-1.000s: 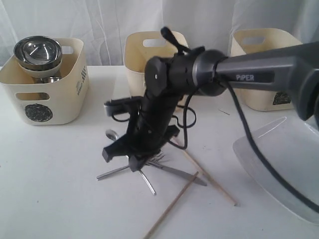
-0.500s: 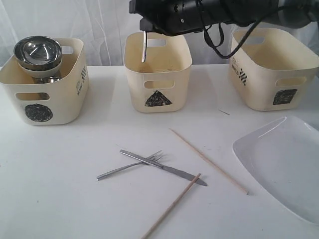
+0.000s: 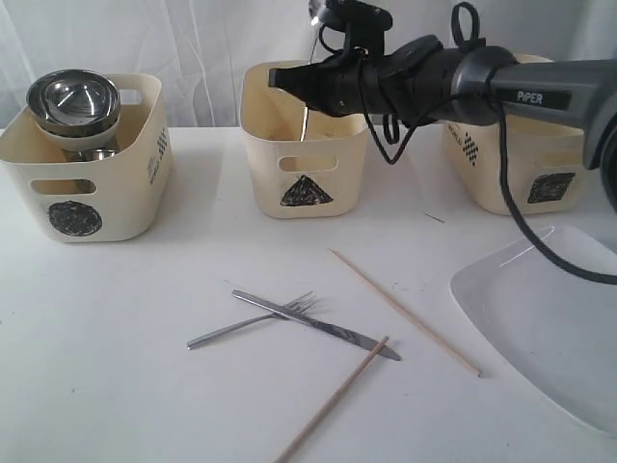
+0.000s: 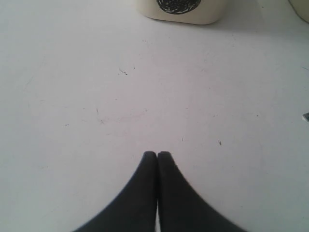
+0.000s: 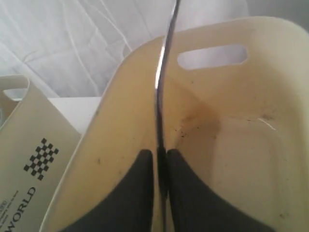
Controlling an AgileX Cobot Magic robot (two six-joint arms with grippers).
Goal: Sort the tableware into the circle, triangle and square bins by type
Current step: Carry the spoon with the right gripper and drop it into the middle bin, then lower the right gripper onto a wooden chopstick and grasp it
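Right gripper (image 5: 161,155) pinches spoon (image 5: 162,77) over triangle bin (image 3: 258,145).
Best lowered inside the walls, then released; left gripper (image 4: 157,155) closed, empty over worktop (image 4: 96,96).

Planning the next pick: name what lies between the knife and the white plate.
A wooden chopstick, lying diagonally; the exterior view shows it.

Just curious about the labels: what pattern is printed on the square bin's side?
Black checkerboard on the square bin, clearest in the exterior view.
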